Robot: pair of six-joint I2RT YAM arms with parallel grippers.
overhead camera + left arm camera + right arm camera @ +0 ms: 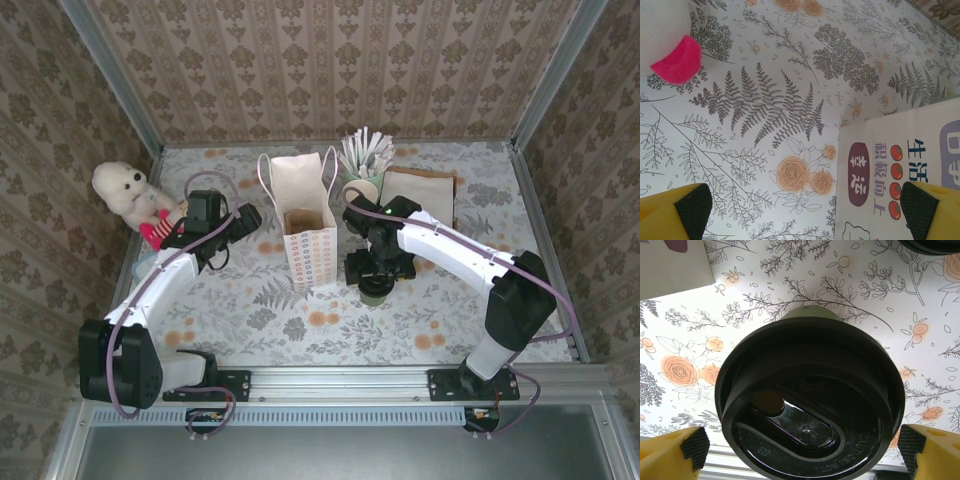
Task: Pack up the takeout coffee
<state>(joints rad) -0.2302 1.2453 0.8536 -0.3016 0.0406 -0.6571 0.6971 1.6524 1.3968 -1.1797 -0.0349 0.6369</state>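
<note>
**Coffee cup** (pixel 810 400): olive-green, black lid fitted; stood upright on the table (pixel 250 320), just right of the paper bag (pixel 310 250).
**Right gripper** (pixel 804 447): held directly above the lid, jaws spread wide, nothing gripped.
**Left gripper** (pixel 805 206): jaws likewise wide apart, empty, near the bag's left side.
**Step judged in hand:** the reach for the cup; grasp not yet made.
**Next move:** the right gripper is to be lowered around the cup wall and closed gently, so the paper is not crushed.

The surface (pixel 300 330) held one lidded olive-green cup (pixel 810 405), one open paper bag (pixel 308 245), one white plush toy (pixel 122 188) and one bundle of white straws (pixel 366 153).
</note>
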